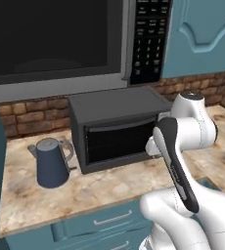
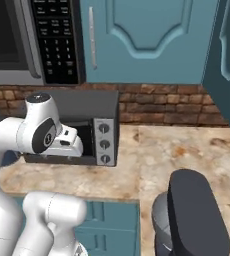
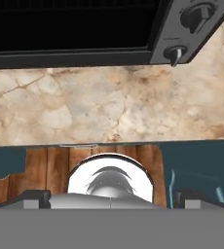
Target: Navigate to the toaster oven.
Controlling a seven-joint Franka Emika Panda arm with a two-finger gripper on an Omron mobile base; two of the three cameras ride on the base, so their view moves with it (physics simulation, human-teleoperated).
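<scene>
The toaster oven [image 1: 117,127] is a dark grey box with a dark glass door, standing on the marble counter against the brick wall. In the right base view the toaster oven [image 2: 89,107] shows its silver knobs [image 2: 105,144] on the right side. My arm's hand [image 2: 69,142] hangs just in front of the oven's door and points down at the counter. The hand view looks down on the toaster oven's [image 3: 70,24] door and the lower knobs [image 3: 175,51] at the top of the picture. My gripper [image 3: 112,198] is open with nothing between its fingers.
A dark blue kettle [image 1: 51,163] stands left of the oven. The black microwave [image 1: 56,39] with its keypad hangs above. Blue drawers [image 1: 112,218] sit under the counter's front edge. A dark grey appliance [image 2: 192,215] stands near on the right counter [image 2: 187,150].
</scene>
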